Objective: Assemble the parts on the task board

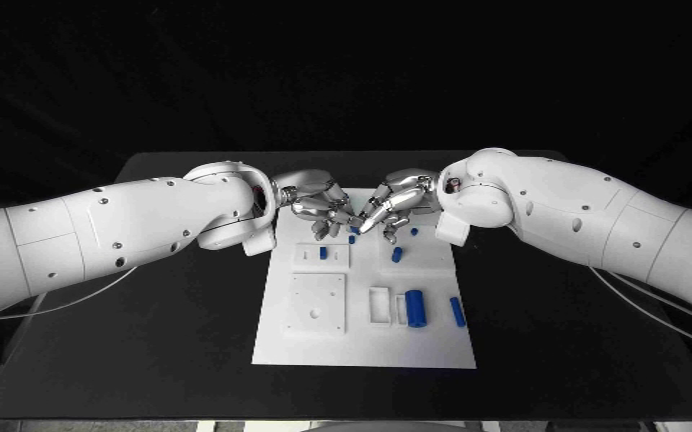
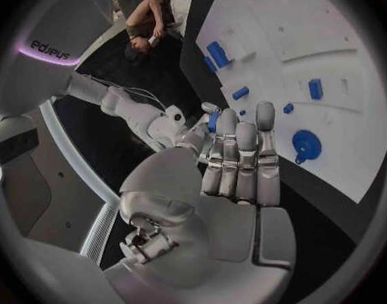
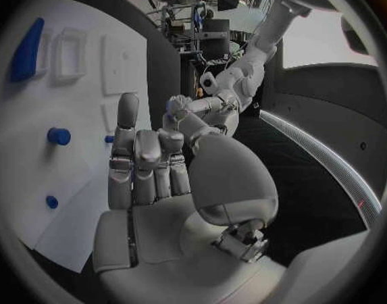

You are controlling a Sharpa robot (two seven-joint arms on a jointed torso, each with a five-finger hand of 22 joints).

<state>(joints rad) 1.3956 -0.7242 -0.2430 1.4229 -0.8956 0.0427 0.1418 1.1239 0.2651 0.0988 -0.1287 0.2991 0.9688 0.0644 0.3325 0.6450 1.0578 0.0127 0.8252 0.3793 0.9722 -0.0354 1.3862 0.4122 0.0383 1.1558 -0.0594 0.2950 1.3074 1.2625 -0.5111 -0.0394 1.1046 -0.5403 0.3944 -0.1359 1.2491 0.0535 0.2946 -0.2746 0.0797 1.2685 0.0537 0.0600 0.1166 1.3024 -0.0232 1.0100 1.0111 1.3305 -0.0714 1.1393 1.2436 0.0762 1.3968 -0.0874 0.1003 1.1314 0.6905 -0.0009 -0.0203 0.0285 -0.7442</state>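
I am seeing the task board [image 1: 361, 342] lying in the middle of the black table [image 1: 173, 332], with the blue parts spread on it: a big cylinder [image 1: 415, 308] is sitting beside a white holder near the front, a thinner part [image 1: 457, 311] is lying just beside it, and small parts [image 1: 397, 252] are standing near the far edge. Both hands are meeting over that far edge. The left hand [image 1: 320, 207] and the right hand [image 1: 394, 206] are nearly touching fingertips. A small blue part [image 2: 213, 121] is showing between their fingertips, but I cannot tell which hand is holding it, or whether the fingers are closing on it.
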